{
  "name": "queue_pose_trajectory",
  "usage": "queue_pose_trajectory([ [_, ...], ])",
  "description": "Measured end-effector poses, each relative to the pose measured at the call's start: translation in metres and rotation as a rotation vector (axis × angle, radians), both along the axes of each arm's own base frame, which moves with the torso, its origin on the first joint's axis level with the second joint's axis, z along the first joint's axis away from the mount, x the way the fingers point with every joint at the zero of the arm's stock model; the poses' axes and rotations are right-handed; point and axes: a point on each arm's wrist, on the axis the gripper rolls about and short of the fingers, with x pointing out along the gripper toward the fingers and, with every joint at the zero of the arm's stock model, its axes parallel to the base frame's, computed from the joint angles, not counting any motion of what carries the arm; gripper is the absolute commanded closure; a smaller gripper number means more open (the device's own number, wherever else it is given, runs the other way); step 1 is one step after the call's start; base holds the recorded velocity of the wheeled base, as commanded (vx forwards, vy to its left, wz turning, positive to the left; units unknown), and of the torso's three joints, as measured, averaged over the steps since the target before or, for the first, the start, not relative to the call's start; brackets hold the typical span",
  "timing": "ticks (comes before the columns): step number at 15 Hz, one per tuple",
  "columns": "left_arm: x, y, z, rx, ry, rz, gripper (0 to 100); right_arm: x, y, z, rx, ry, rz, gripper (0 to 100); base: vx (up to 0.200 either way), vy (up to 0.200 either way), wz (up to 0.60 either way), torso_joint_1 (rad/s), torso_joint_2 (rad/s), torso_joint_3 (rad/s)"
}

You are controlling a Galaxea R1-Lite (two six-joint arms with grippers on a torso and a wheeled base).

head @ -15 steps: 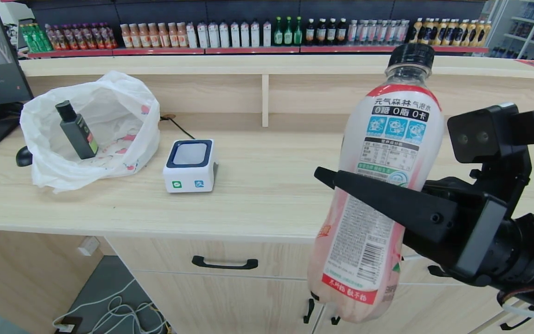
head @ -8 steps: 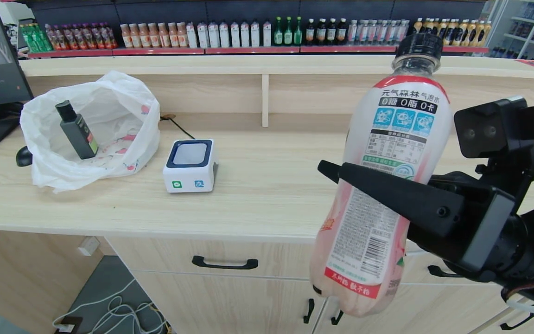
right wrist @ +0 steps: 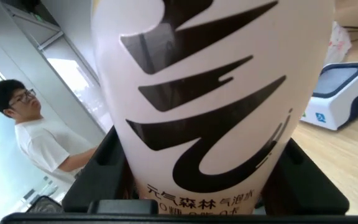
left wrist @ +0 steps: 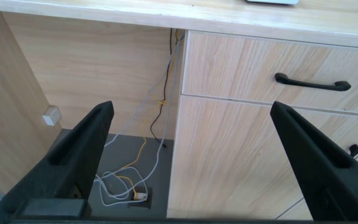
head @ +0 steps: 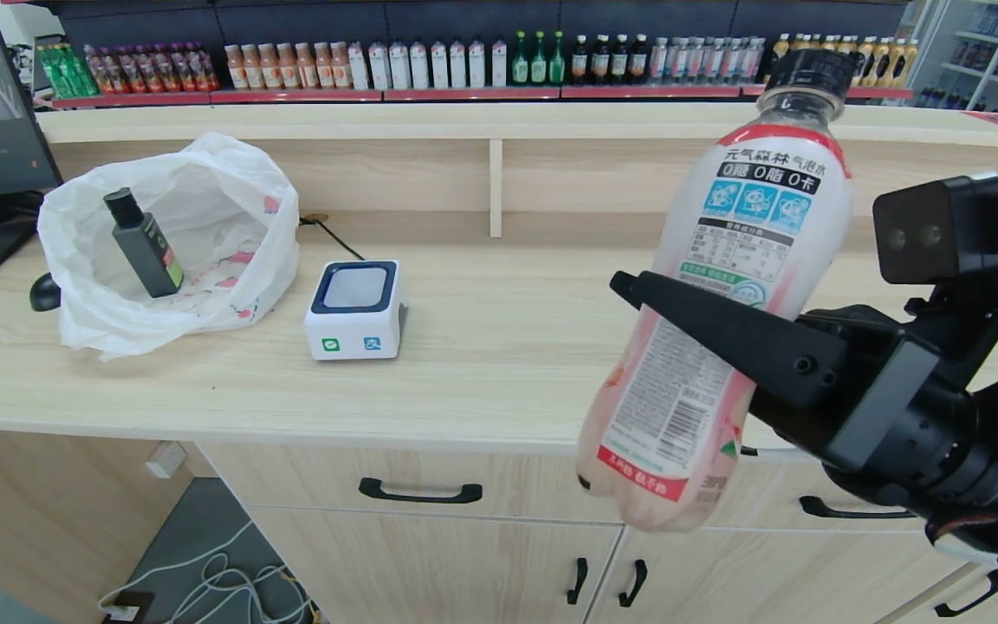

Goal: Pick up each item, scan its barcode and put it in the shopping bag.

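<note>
Right gripper (head: 668,308), clamped on the bottle (head: 759,217), now holds it higher than 1 s ago, cap leaning toward 1 o'clock. Scanner (head: 356,308) sits well apart at its 9 o'clock; scan judged pending. Left gripper (left wrist: 191,109) fingers spread, empty

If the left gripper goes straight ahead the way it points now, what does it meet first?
Probably the cabinet door below the drawer, close to its edge beside the cables. The left gripper is open and holds nothing; depth is unclear.
</note>
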Motion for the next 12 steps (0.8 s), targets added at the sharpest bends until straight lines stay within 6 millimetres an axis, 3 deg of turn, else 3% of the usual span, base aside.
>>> queue_pose_trajectory([
  [6, 0.000, 0.000, 0.000, 0.000, 0.000, 0.000, 0, 0.005, -0.006, -0.006, -0.068, -0.144, -0.253, 100, 0.000, 0.000, 0.00, 0.000, 0.00, 0.000],
  [12, 0.000, 0.000, 0.000, 0.000, 0.000, 0.000, 0, 0.009, -0.016, -0.028, -0.230, -0.220, -0.571, 100, 0.000, 0.000, 0.00, 0.000, 0.00, 0.000],
])
